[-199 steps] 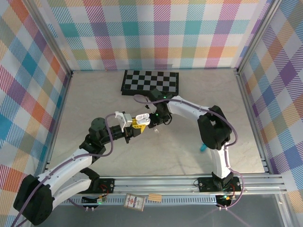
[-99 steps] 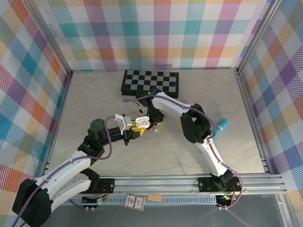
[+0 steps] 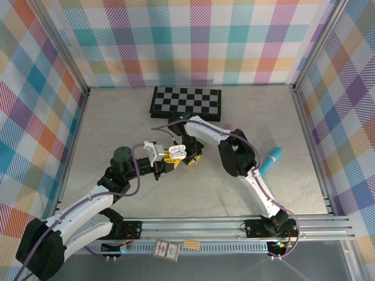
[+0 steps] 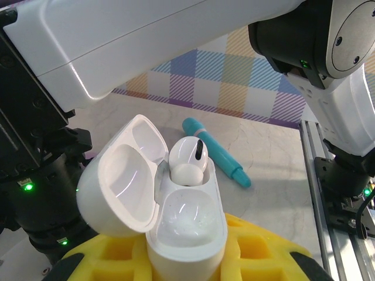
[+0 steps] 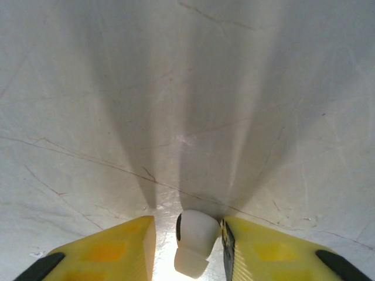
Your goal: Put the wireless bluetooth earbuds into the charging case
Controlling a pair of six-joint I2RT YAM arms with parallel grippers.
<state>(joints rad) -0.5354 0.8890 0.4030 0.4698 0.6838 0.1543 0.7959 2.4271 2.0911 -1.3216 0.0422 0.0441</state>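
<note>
Left wrist view brings the glossy white, pebble-shaped plastic charging case [image 4: 186, 234] up close, its lid flipped back and its body pinched upright between the yellow padded left fingers [image 4: 258, 257], which are closed tight on it. One small white plastic earbud [image 4: 188, 159] with a dark grille already sits in the far socket of the case; the near socket is bare. Beyond the case and well apart from it, a teal stick-shaped object [image 4: 217, 153] lies on the pale marbled surface [image 4: 275, 146]. The change over the last second is all on the other side: seen from above, the right arm has folded in toward the case, and the right fingers [image 3: 192, 159] have come down to the surface just beside it. Right wrist view shows why: a second, loose white earbud [image 5: 193, 240] lies on the surface between the yellow tips, which have been narrowing around it. One tip touches the bud and the other stands a sliver off, so they are partly open and hold nothing yet. I judge this to be the pick-up for the second half of the task: once pinched, the bud needs lifting and a short carry to the bare socket. Such a slick, tiny thing could squirt out of a lopsided squeeze.
</note>
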